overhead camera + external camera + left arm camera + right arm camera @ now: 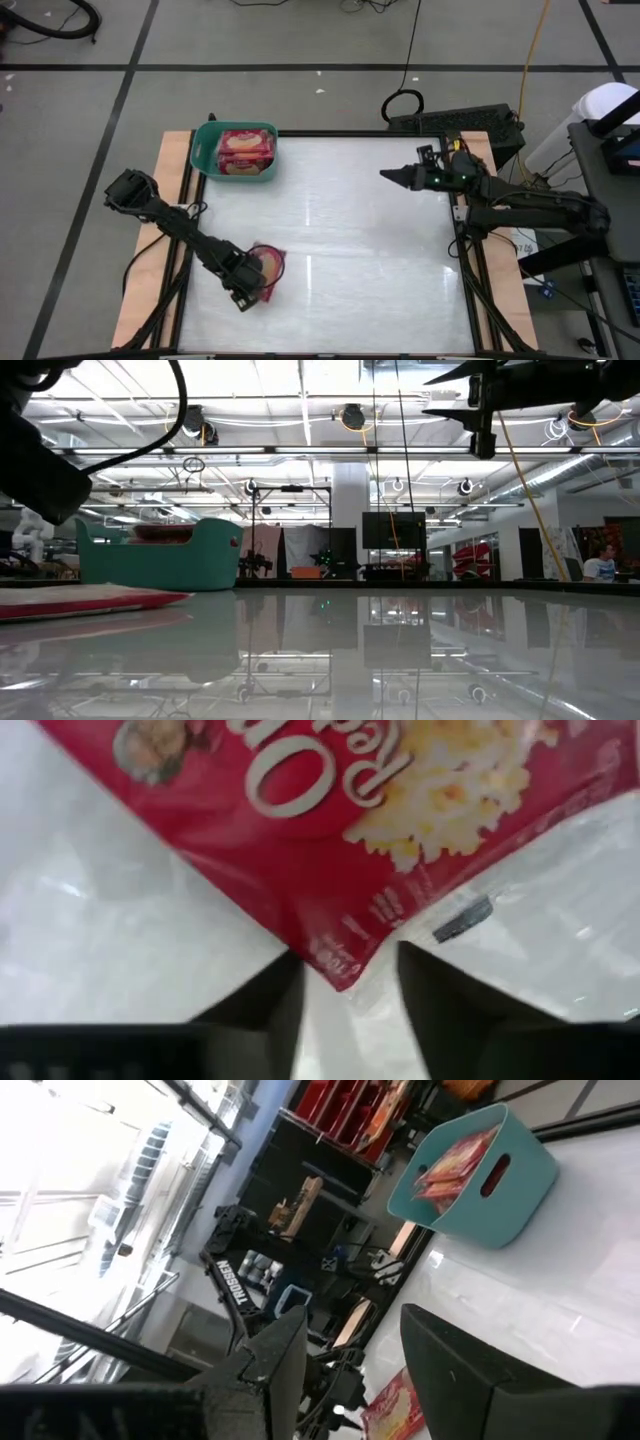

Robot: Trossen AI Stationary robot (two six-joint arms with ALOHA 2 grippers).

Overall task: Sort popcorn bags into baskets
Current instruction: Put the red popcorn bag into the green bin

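One red popcorn bag (271, 265) lies flat on the table near its near-left corner, and shows in the low view as a thin red slab (90, 600). My left gripper (256, 284) is open, low over the table. Its fingers stand on either side of the bag's near corner (343, 975). The teal basket (207, 150) sits at the far-left corner with red bags (245, 148) lying inside. My right gripper (388, 176) is open and hangs high over the table's far right, pointing left; its wrist view shows the basket (520, 1195). My left gripper has the bag's corner (343, 975) between its open fingers, which come in low from the table's near-left side. I cannot tell whether either finger touches the bag. The bag lies flat on the table.
The glossy white table top (380, 260) is bare between the bag and the right arm. A black frame and wooden boards (176, 160) run along the table's sides. A cable box (460, 122) sits past the far-right corner.
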